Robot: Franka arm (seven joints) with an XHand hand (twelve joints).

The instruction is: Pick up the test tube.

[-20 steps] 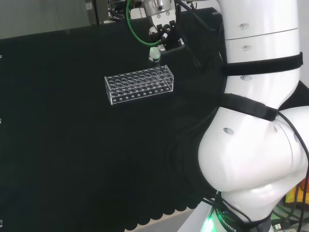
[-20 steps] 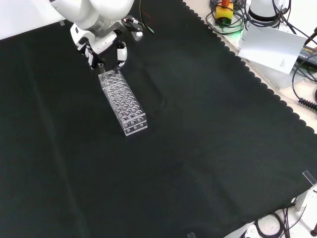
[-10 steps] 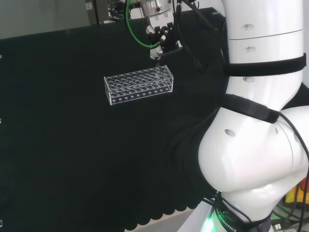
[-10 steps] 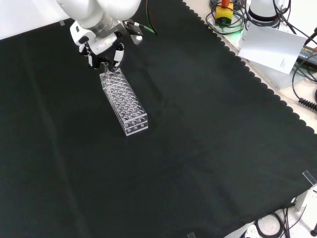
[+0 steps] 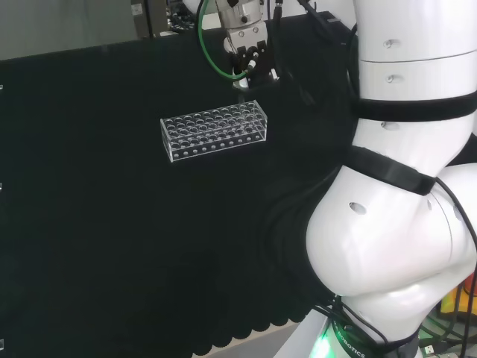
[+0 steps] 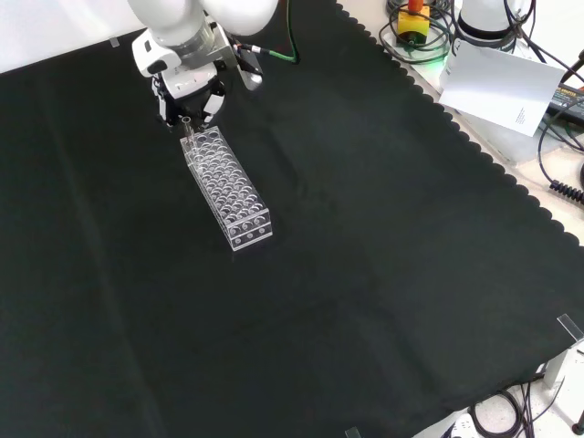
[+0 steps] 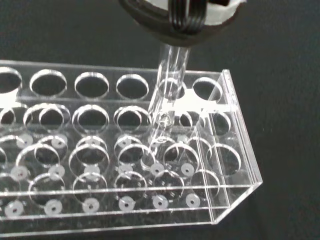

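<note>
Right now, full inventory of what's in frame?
test tube: one, clear glass, upright, pinched at its top by the hand, lower end down in a hole near one end of the rack.
test tube rack: one, clear plastic, many round holes, on the cloth at upper left in the front view.
black cloth: one, covers the bench, scalloped edge.
white sheet of paper: one, off the cloth at upper right in the front view, among cables.
arm: white links, at the right of the head view.
hand: black and white, fingers closed on the tube above the rack's far end.
</note>
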